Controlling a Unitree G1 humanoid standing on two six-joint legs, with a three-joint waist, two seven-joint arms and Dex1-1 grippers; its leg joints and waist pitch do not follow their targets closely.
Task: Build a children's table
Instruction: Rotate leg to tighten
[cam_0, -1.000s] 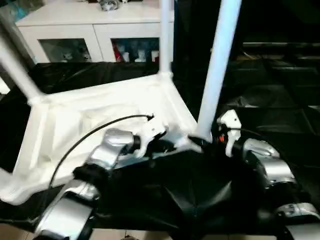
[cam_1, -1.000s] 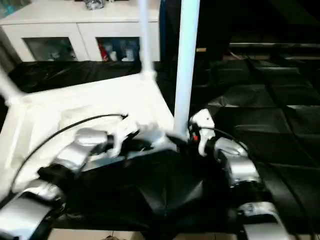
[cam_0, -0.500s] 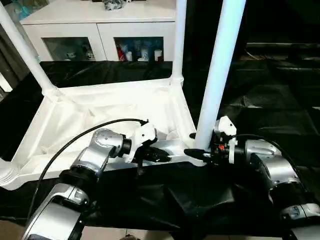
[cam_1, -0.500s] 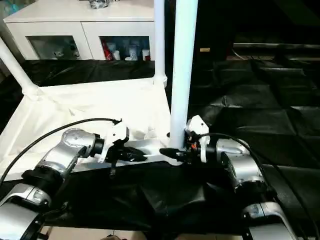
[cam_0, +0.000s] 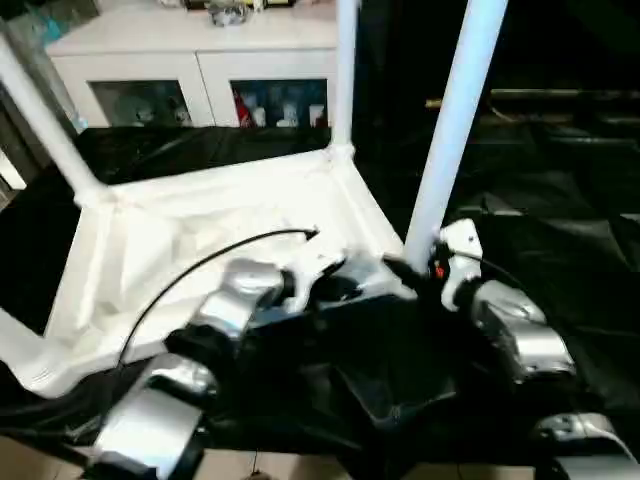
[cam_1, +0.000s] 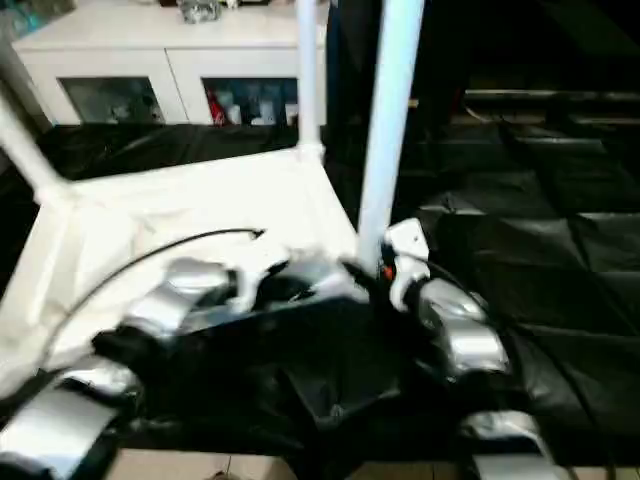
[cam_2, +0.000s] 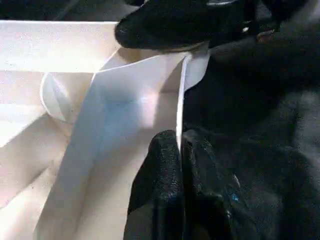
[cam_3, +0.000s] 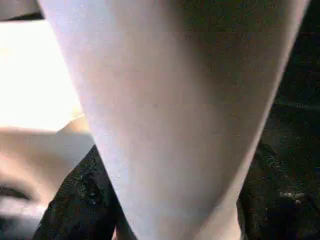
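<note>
Upturned white tabletop (cam_0: 200, 235) lying on the black-draped worktop (cam_0: 560, 240), ribbed underside up. Legs standing in its corner sockets: far-left leg (cam_0: 40, 120), far-right leg (cam_0: 345, 75), near-right leg (cam_0: 455, 125). Left hand (cam_2: 179, 150) clenched on the thin near rim of the tabletop, just left of the near-right corner. Right hand (cam_0: 405, 272) grasping the near-right leg low down, a black finger (cam_3: 82, 200) on either side of the tube. White cabinet (cam_0: 200, 70) with glass fronts beyond the worktop's far edge.
</note>
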